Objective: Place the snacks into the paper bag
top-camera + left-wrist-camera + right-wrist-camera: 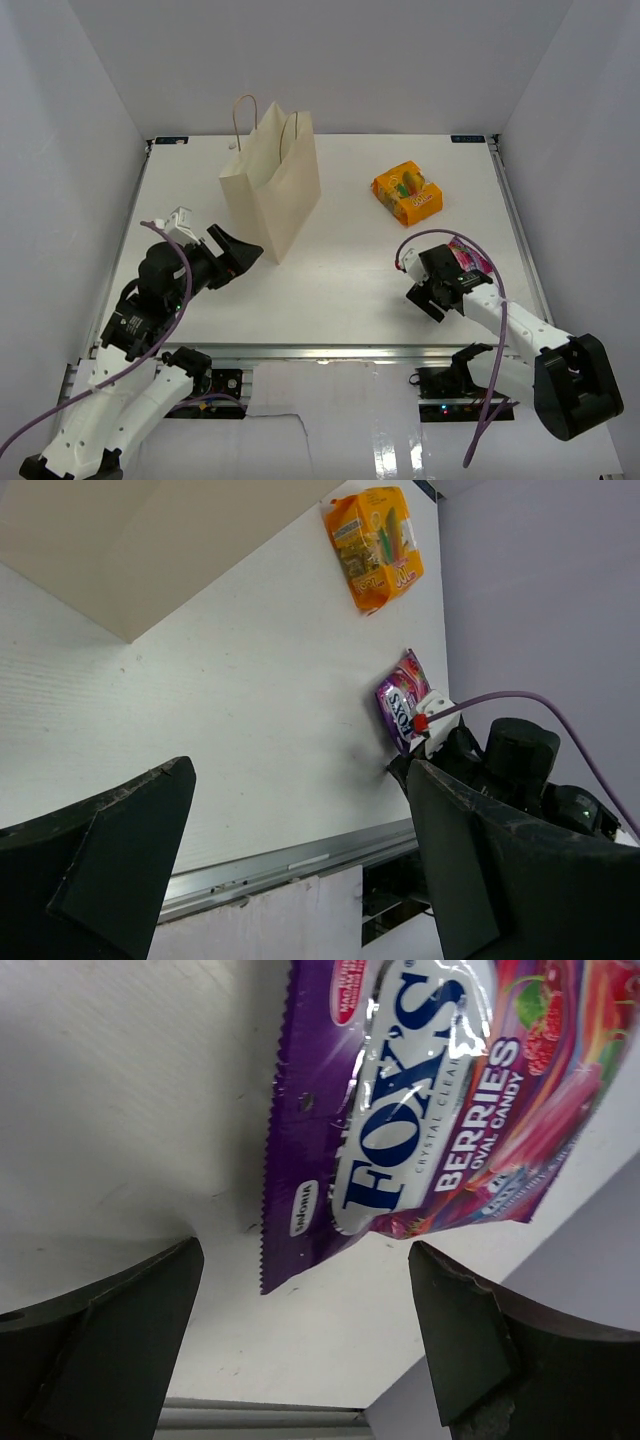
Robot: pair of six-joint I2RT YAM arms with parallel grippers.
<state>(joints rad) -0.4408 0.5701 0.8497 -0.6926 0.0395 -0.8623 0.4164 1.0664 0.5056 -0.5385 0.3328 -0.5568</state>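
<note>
Right gripper, jaws wide, faces glossy purple Fox's candy bag.

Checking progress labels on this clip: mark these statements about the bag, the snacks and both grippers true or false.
1. The paper bag stands upright on the table. True.
2. The orange pack is inside the bag. False: it lies on the table, to the bag's right.
3. The right gripper is shut on the purple candy bag. False: its jaws are open and the packet lies on the table, ungripped.
4. The left gripper is open and holds nothing. True.
</note>
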